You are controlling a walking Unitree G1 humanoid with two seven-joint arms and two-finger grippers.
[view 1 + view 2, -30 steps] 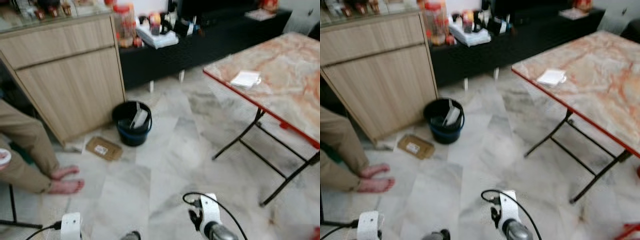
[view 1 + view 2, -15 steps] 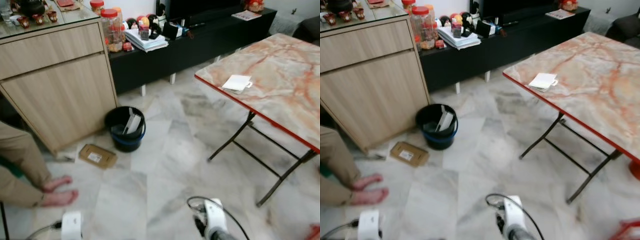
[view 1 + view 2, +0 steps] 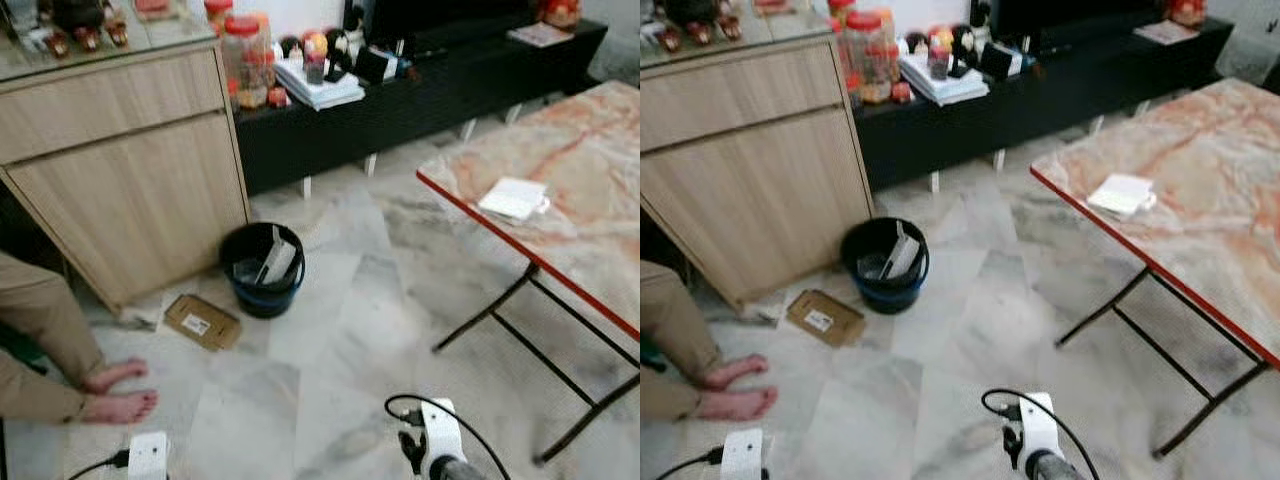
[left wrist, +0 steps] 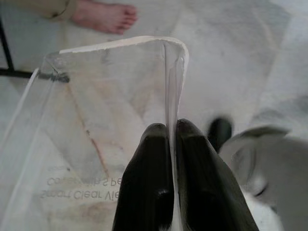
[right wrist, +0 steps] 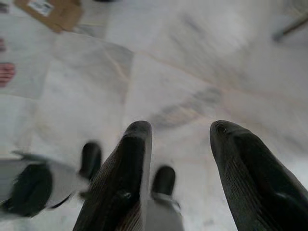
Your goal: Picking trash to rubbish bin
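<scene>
Two grippers logged. My left gripper has its fingers pressed together on the edge of a clear plastic box, a see-through package with faint printed lettering on its face; the box juts out past the fingertips over the marble floor. My right gripper hangs with fingers spread wide apart and nothing between them, pointing down at the floor. Ahead of me, the black rubbish bin with a blue lower band stands on the floor just beside the corner of a light wooden cabinet; some whitish pieces already stick up inside the bin. A flat brown cardboard box with a white label lies on the floor near the bin, on its left side and a little closer to me. A person's bare feet and tan trouser leg sit at my far left. To my right, a folding table with a marble-pattern top, red edge and black legs carries a small white pack. A low black unit along the back wall holds jars, books and small items; picture slightly blurred, details there unclear.
</scene>
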